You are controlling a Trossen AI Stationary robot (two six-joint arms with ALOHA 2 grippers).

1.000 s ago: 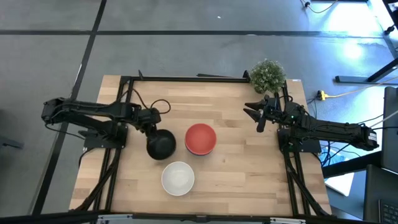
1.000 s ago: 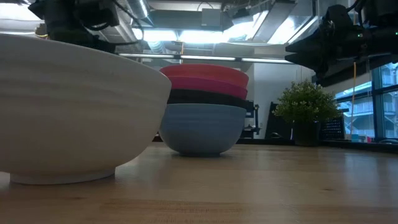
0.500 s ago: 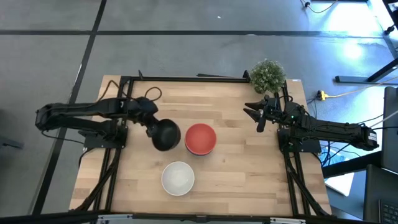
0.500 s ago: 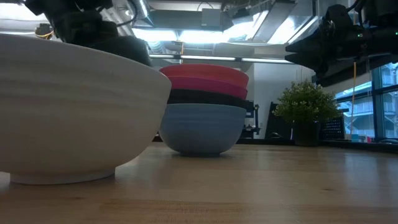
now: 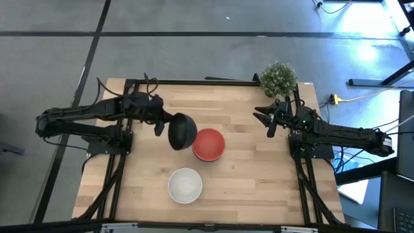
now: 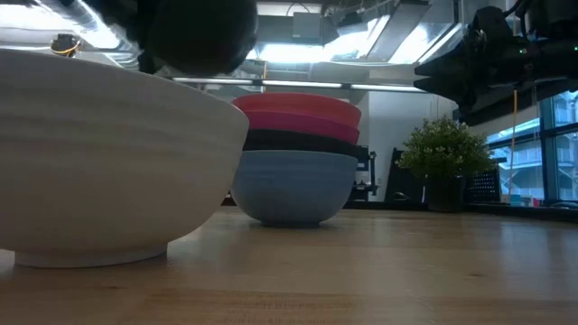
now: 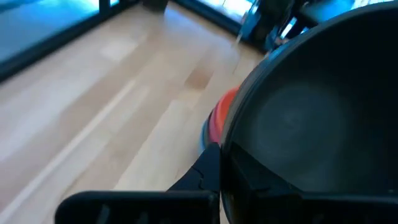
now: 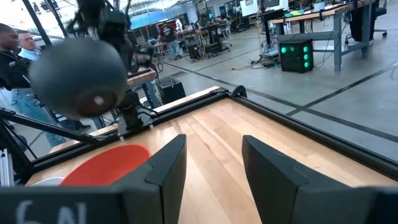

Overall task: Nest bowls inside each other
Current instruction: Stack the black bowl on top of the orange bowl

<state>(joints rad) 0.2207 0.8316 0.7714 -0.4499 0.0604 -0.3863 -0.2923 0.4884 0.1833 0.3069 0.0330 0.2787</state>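
One black bowl (image 5: 182, 130) hangs clenched in the left tool (image 5: 163, 123) just left of the red-topped stack (image 5: 209, 144), the white bowl (image 5: 185, 185) sits nearer, and the right tool (image 5: 262, 114) waits released near the plant (image 5: 279, 77).

— What's that in my left end effector (image 5: 162, 122)?
— A black bowl (image 5: 182, 130), smooth matt plastic by its look.
— And my table (image 5: 246, 162)?
— Pale wood planks, satin sheen. The white bowl (image 6: 108, 158) shows fine ridges.
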